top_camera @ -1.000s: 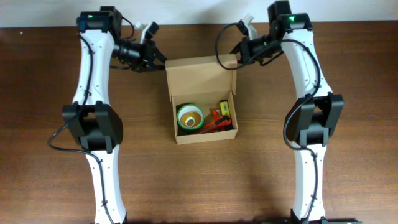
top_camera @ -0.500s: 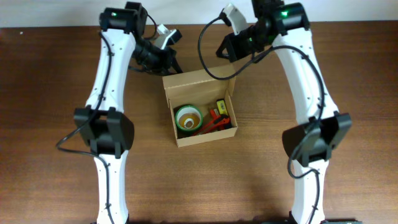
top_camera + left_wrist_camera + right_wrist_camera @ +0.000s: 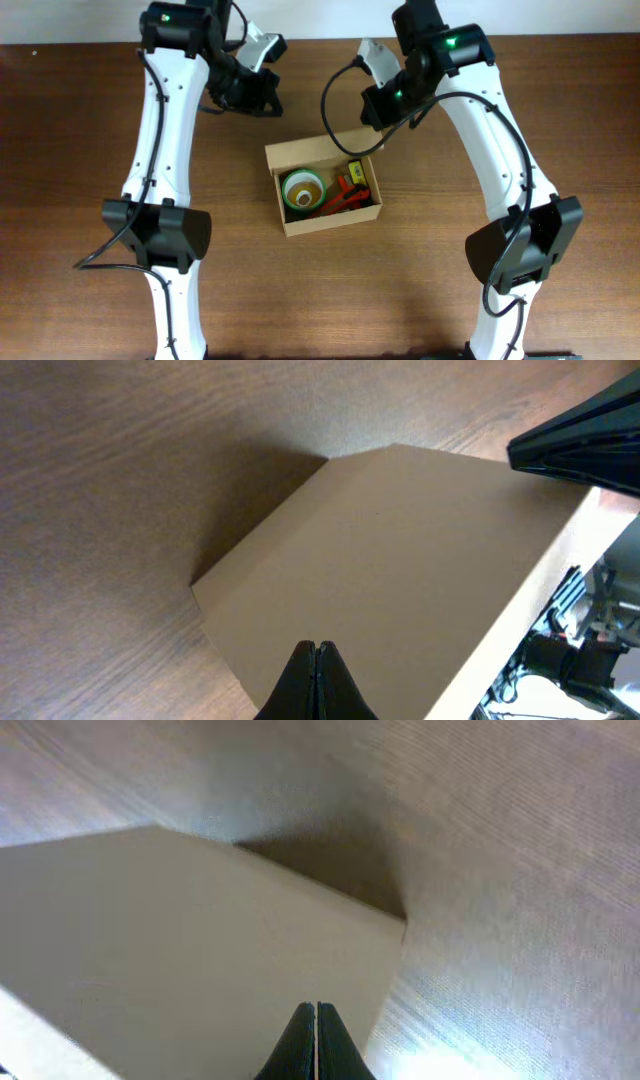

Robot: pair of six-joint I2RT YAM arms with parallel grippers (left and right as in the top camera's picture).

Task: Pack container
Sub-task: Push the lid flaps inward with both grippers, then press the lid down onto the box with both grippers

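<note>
The container (image 3: pixel 330 222) is a small tan cardboard box at the table's middle. It holds a green-and-white tape roll (image 3: pixel 304 190), red pens (image 3: pixel 345 196) and a yellow-and-black item (image 3: pixel 357 172). Its hinged flap lid (image 3: pixel 318 150) stands tilted up along the far edge. My left gripper (image 3: pixel 268 103) is shut and empty, just behind the flap's left corner. My right gripper (image 3: pixel 374 122) is shut and empty at the flap's right corner. The left wrist view shows shut fingertips (image 3: pixel 317 648) against the flap's outer face (image 3: pixel 400 550). The right wrist view shows shut fingertips (image 3: pixel 316 1008) against the flap (image 3: pixel 170 940).
The brown wooden table (image 3: pixel 90 150) surrounds the box. A pale wall strip (image 3: pixel 320 20) runs along the far edge. Both arm bases stand at the near edge, left (image 3: pixel 170 320) and right (image 3: pixel 500 320).
The flap lay flat behind the box; it now stands tilted up over the far edge. Both shut grippers moved up and toward the box behind it.
</note>
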